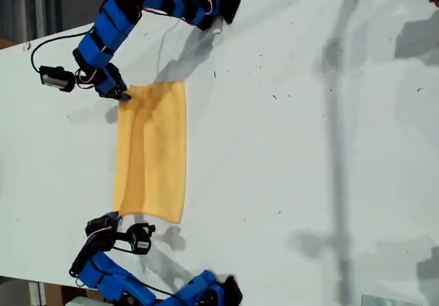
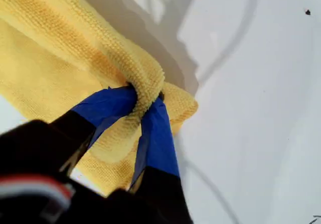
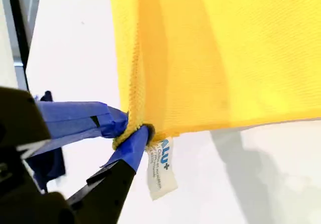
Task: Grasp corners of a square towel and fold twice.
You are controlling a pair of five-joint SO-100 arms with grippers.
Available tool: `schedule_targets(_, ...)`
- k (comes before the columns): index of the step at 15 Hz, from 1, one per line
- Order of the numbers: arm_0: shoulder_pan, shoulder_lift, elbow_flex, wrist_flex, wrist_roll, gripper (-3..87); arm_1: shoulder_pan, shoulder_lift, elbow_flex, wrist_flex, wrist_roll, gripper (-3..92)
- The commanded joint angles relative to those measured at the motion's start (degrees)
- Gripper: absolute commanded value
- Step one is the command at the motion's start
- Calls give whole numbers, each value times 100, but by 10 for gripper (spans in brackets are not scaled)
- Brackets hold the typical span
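The yellow-orange towel point(image 1: 152, 151) lies on the white table point(image 1: 309, 148) as a tall rectangle, left of centre in the exterior view. My first gripper point(image 1: 123, 95) is at its upper left corner in that view. The first wrist view shows this gripper point(image 2: 145, 101) shut on a bunched, layered corner of the towel point(image 2: 50, 43). My second gripper point(image 1: 113, 218) is at the lower left corner. In the second wrist view it point(image 3: 135, 128) pinches the towel point(image 3: 225, 58) edge right beside the small white tag point(image 3: 161, 171).
The first arm's base point(image 1: 212, 4) stands at the table's top edge in the exterior view, the second arm's base point(image 1: 219, 292) at the bottom edge. A black cable point(image 1: 41, 45) loops near the upper left. Bare table spreads to the exterior view's right.
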Motion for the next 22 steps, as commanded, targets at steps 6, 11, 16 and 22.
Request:
schedule_targets(6,1257,2593,2918,-431,-861,-16,-1143,1424,1433,448,281,-1)
schedule_targets(11,1406,3182,4254,-984,-984,-16,-1635,1301,1635,457,431,-1)
schedule_targets(16,2320,3674,4904,-1213,-1556,155,-1670,1318,1881,413,475,179)
schedule_targets(22,1424,4711,5370,-299,-1204,137,-1538,1521,2013,369,501,207)
